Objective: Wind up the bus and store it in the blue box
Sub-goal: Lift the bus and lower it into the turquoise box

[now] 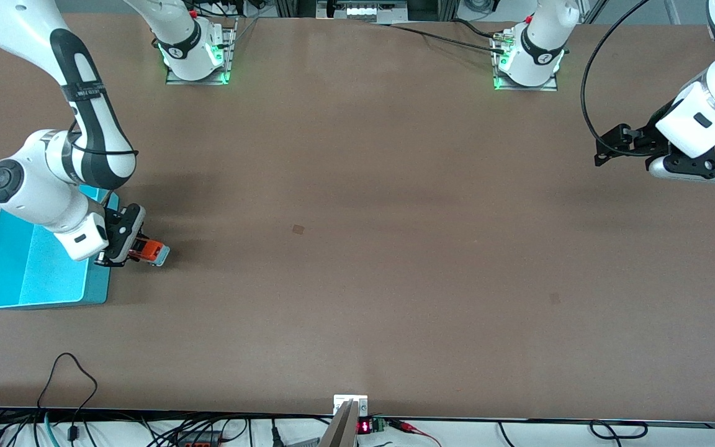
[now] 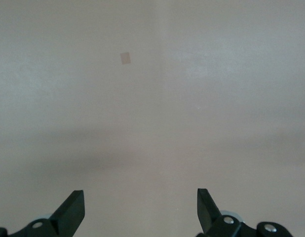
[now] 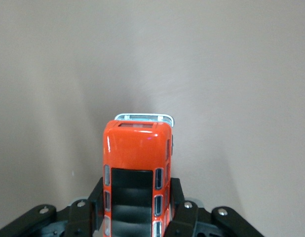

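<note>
The small orange bus (image 1: 149,250) with a dark roof and a white-grey front is held above the table beside the blue box (image 1: 35,267), toward the right arm's end. My right gripper (image 1: 137,248) is shut on the bus, its fingers (image 3: 178,197) pressed on both sides of the bus (image 3: 136,168). My left gripper (image 1: 606,149) is open and empty, held above the bare table at the left arm's end; its fingertips (image 2: 73,210) stand wide apart.
The right arm's elbow hangs over the blue box. A small dark patch (image 1: 298,229) marks the table's middle. Cables and a small display (image 1: 364,426) lie along the table edge nearest the front camera.
</note>
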You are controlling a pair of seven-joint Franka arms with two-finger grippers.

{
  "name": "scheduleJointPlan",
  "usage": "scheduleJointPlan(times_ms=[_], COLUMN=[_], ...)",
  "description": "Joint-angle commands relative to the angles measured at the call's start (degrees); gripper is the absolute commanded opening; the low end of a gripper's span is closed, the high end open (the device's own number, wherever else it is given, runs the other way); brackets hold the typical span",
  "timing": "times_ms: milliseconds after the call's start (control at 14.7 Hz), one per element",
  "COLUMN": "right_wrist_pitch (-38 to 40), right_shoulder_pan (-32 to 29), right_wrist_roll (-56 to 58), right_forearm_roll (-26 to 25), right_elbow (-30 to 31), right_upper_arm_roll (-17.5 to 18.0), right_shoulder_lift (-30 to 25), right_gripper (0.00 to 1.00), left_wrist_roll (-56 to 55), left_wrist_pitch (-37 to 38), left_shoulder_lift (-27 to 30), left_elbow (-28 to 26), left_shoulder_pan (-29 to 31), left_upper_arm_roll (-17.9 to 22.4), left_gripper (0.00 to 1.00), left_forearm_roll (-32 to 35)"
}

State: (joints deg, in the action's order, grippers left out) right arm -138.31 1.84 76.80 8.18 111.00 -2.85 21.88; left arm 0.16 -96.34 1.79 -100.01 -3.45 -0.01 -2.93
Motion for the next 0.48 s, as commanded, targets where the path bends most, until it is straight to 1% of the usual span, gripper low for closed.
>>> scheduleJointPlan(times_ms=[0,204,340,408], right_wrist_pitch=[1.5,1.9,1.9,2.3], right_shoulder_pan=[0.5,0.4,0.4,0.4], right_wrist_roll=[-10.1,-17.6,-22.8,-23.4], right_forearm_roll=[1.2,2.6,2.7,2.7], right_elbow=[-1.8,-4.5,-4.8,-5.0], right_upper_arm_roll=[-0.7,-1.7,-2.0,-2.7], right_shoulder_lift=[-1.9,-1.9,-2.7,-2.8], right_gripper=[0.09,0.09,0.09,0.09], left_wrist_roll=[-0.5,-0.5,-0.5,-0.5], left_wrist_pitch=[1.3,1.3,1.3,1.4], left_shoulder_lift=[-0.6,-0.6,-0.6,-0.6], left_elbow=[1.7,1.7,1.7,1.6], left_shoulder_pan=[-0.4,-0.4,-0.4,-0.4], left_upper_arm_roll=[0.2,0.2,0.2,0.2], left_gripper=[1.00,1.00,1.00,1.00], left_forearm_roll=[1.0,1.0,1.0,1.0])
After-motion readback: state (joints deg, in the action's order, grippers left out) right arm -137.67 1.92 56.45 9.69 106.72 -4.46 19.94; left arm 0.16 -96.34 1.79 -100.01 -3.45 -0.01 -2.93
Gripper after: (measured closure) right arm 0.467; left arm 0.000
